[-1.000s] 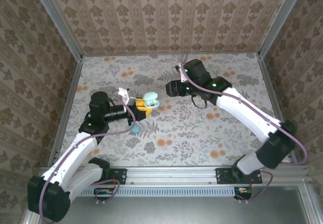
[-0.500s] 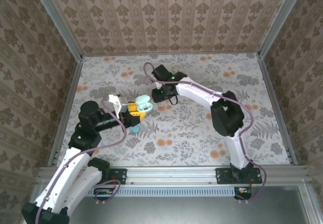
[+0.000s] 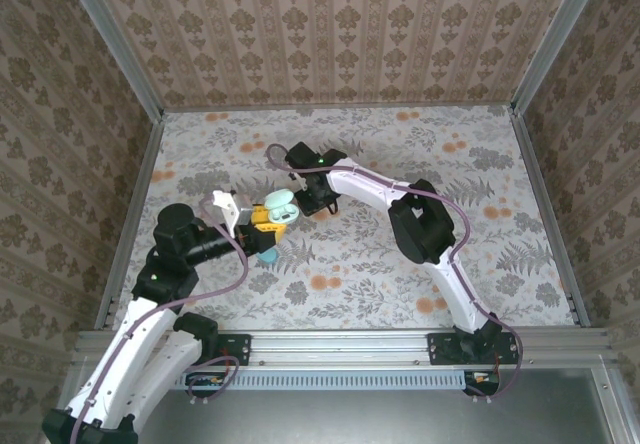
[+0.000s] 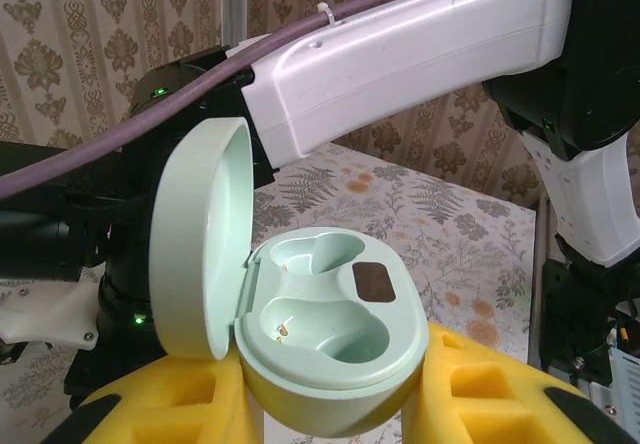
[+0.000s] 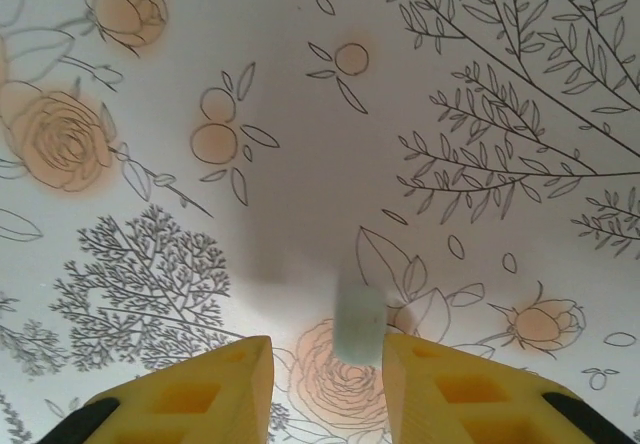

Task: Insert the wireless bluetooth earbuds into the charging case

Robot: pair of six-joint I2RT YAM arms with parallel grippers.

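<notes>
Open charging case (image 4: 330, 339) clamped in left gripper (image 4: 335, 409); right gripper (image 5: 318, 359) just right of case, part-open, pale earbud (image 5: 358, 320) between fingers; hold uncertain.

Top camera: fixed above and behind the arm bases, it looks down and forward over the whole table (image 3: 480, 254), with the walls (image 3: 330, 34) closing three sides. Left wrist camera: riding just behind the left fingers (image 4: 490, 394), it faces nearly level across the table. It sits very close to the open case (image 4: 330, 334), with the right arm (image 4: 400, 54) just beyond. Right wrist camera: it hangs close over the table, facing almost straight down past the right fingers (image 5: 200, 389). The top and left wrist views share the case, the right arm and the walls. All three share the flowered tabletop.
</notes>
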